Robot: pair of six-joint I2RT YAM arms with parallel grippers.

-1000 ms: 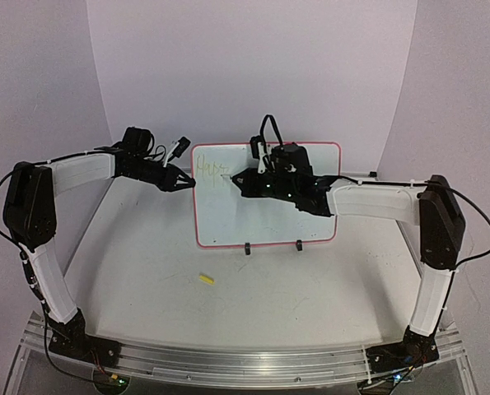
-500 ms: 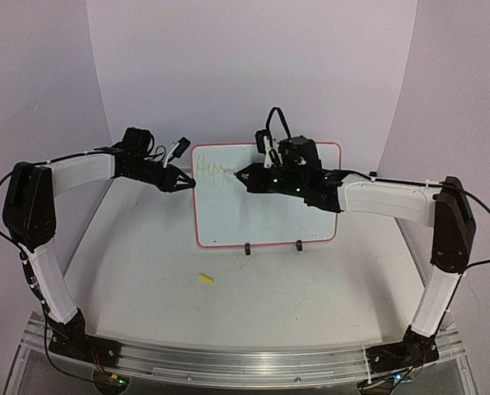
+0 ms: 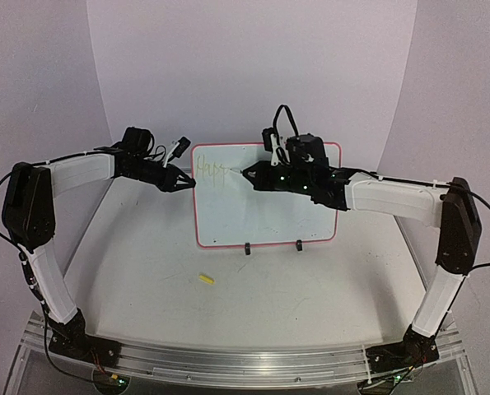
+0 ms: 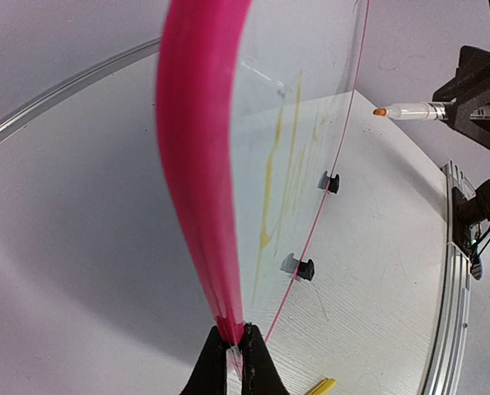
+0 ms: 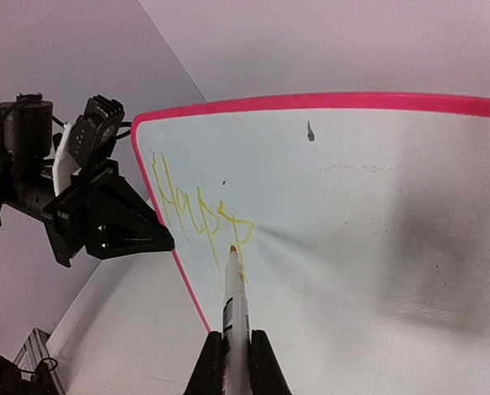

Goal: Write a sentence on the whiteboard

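White worktop (image 3: pixel 294 288), lilac backdrop (image 3: pixel 253 74); left end effector (image 4: pixel 235 350) pinches whiteboard (image 3: pixel 269 218) edge; right end effector (image 5: pixel 236 346) pinches marker (image 5: pixel 235 296), tip by sentence (image 5: pixel 197 216).

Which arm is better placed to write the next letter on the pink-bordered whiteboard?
Right: right gripper holds the white orange-tipped marker by the yellow letters; left gripper clamps the pink-bordered whiteboard's left edge.

The whiteboard (image 3: pixel 265 218) is white with a pink-red border, its sentence (image 5: pixel 197 216) yellow-green (marker (image 5: pixel 235 306) white, orange-tipped).
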